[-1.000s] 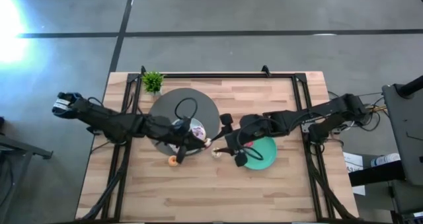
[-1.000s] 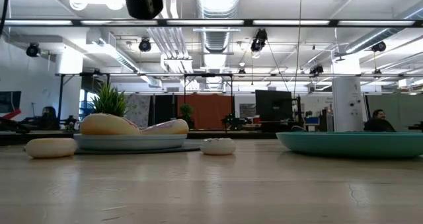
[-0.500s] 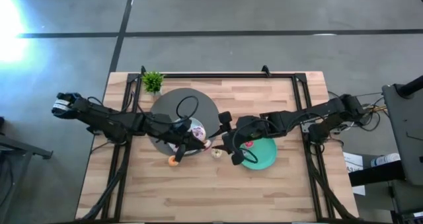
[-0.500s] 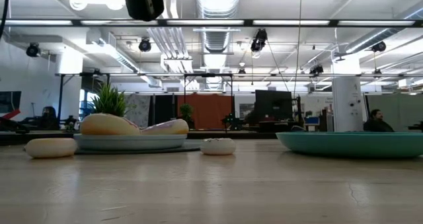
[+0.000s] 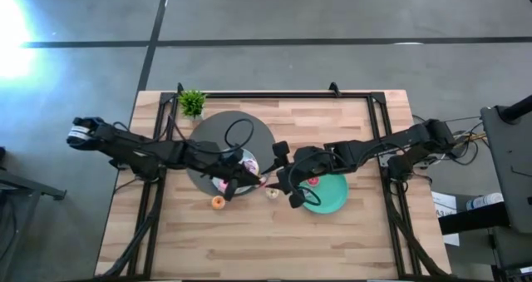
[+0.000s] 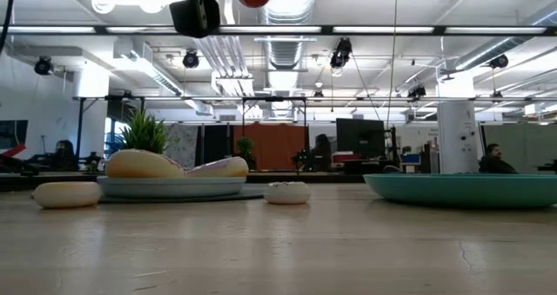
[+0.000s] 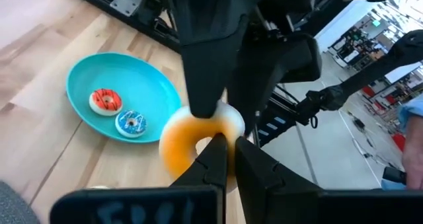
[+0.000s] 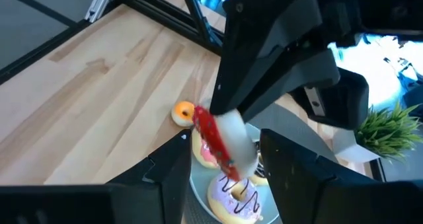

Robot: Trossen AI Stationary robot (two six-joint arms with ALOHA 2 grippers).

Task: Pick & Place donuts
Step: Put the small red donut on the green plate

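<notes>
table (image 5: 332, 232): pale wood planks
green plate (image 7: 152, 92): teal
donuts on it: red-frosted (image 7: 106, 100), blue-frosted (image 7: 131, 123)
held donut (image 7: 192, 141): orange
blue plate (image 6: 170, 186): light blue
plant (image 5: 192, 103): green
</notes>
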